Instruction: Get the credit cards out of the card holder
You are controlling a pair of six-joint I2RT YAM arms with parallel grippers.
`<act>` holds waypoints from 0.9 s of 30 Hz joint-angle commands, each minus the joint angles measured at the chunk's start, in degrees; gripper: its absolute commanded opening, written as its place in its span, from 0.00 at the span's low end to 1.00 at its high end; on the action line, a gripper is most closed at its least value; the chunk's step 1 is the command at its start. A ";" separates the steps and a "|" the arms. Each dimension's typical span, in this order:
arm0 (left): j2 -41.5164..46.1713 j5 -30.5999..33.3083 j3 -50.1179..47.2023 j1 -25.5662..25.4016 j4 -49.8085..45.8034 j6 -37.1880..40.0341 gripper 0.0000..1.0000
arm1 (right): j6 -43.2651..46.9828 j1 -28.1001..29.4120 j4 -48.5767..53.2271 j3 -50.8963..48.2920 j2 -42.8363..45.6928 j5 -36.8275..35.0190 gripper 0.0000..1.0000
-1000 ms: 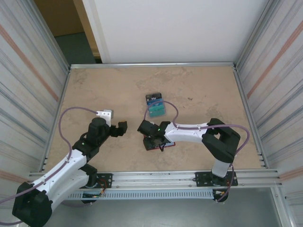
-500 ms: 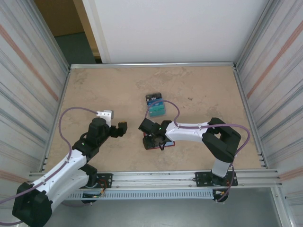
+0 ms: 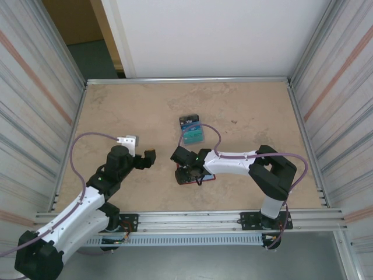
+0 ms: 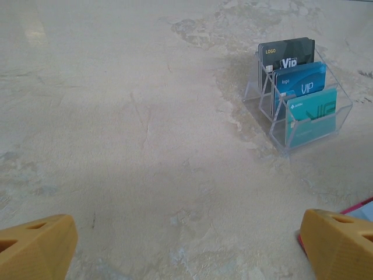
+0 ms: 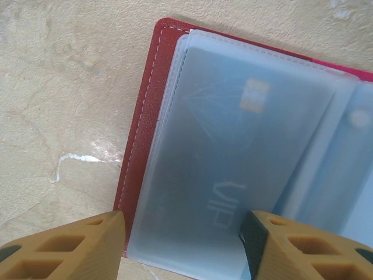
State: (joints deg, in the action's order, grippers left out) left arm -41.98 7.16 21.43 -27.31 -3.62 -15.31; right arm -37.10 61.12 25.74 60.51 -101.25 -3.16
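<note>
The card holder (image 5: 137, 153) is a red wallet lying open on the table, with a credit card (image 5: 233, 169) marked VIP inside its pale clear sleeve. My right gripper (image 5: 183, 248) hangs just over it, open. One finger (image 5: 64, 248) is outside the red edge and the other (image 5: 309, 251) is over the sleeve. From above, the right gripper (image 3: 186, 165) covers most of the card holder (image 3: 208, 177). Three more credit cards (image 4: 300, 84), dark, blue and teal, stand in a clear rack. My left gripper (image 4: 186, 251) is open over bare table, left of the wallet (image 4: 364, 205).
The clear rack (image 3: 192, 130) with its cards stands behind the wallet near the table's middle. Striped walls (image 3: 64, 134) flank the tabletop on the left and right, and a white panel stands at the back. The right arm's purple cable (image 3: 217, 140) loops close by the rack.
The right gripper's jaws have spread a little wider over the sleeve. The left arm has drawn back slightly; its gripper stays open.
</note>
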 commanded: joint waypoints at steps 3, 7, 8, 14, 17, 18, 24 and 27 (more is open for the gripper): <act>1.03 0.66 2.12 0.42 -1.46 0.02 0.99 | -1.09 0.91 2.62 -1.63 -4.19 -0.95 0.55; 1.29 0.64 2.49 0.42 -1.56 0.16 0.99 | -1.47 1.44 3.70 -1.30 -5.46 -2.79 0.53; 1.37 0.64 2.56 0.42 -1.57 0.15 0.99 | -1.55 1.49 3.67 -1.43 -5.53 -2.90 0.52; 1.40 0.67 2.91 0.42 -1.78 0.28 0.99 | -1.56 1.28 2.43 -1.98 -4.01 -1.81 0.48; 1.29 0.66 3.25 0.42 -1.82 0.29 0.99 | -1.44 0.33 0.16 -3.27 -2.31 0.88 0.47; 1.29 0.57 3.39 0.42 -1.89 0.29 0.99 | -1.40 -0.44 -1.39 -4.20 -1.49 2.59 0.47; 1.61 0.20 4.27 0.35 -2.88 0.38 0.99 | -1.74 -3.61 -8.16 -8.70 2.33 9.85 0.40; 2.14 0.16 4.41 0.42 -2.87 0.33 0.99 | -1.29 -4.08 -7.13 -8.61 2.55 8.99 0.35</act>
State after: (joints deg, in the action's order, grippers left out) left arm -41.10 7.14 24.01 -27.31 -5.82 -15.29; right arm -37.54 57.06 17.96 54.04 -97.36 3.16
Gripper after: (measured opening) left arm 0.986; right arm 0.355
